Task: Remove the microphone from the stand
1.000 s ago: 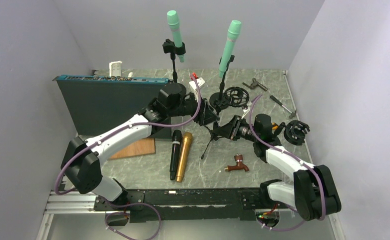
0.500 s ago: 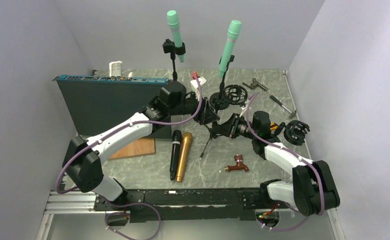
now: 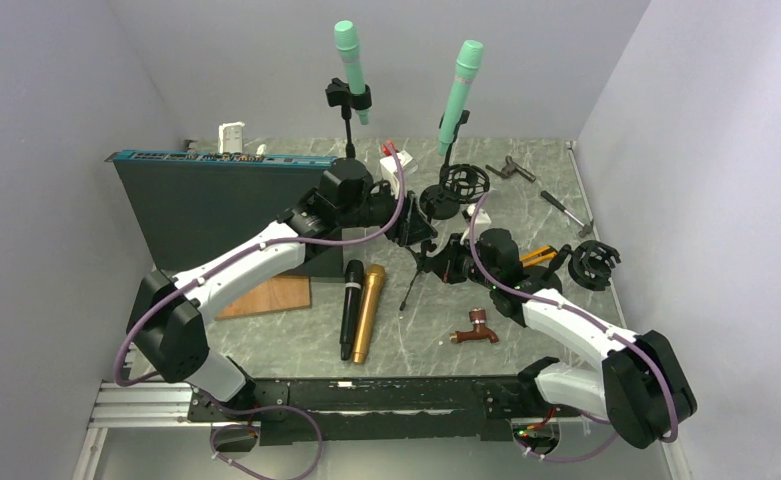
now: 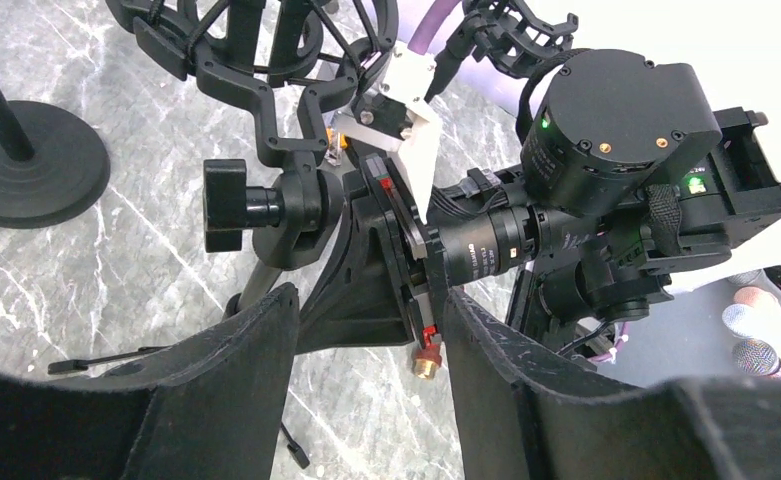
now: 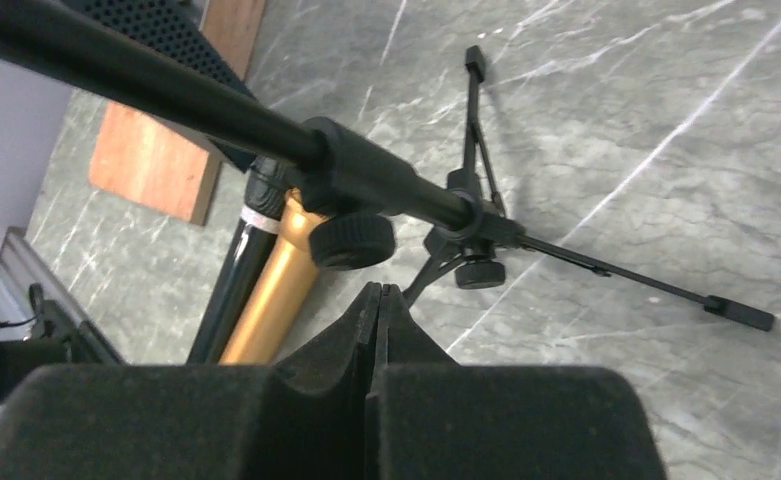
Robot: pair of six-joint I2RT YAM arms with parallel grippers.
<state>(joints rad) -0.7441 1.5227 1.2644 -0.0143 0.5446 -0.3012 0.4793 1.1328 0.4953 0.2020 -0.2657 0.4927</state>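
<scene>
Though near, stand (image 5: 386, 190) just beyond fingers (image 5: 331, 355).

Bright, even overhead light leaves soft, short shadows on the table (image 3: 436, 350). The 2 wrist views blur nearest the lens; the gold microphone (image 5: 276, 290) glints.

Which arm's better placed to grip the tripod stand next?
Left, probably: the left gripper is open, facing the tripod stand at its upper joint, while the right gripper is shut on nothing beside the pole.
</scene>
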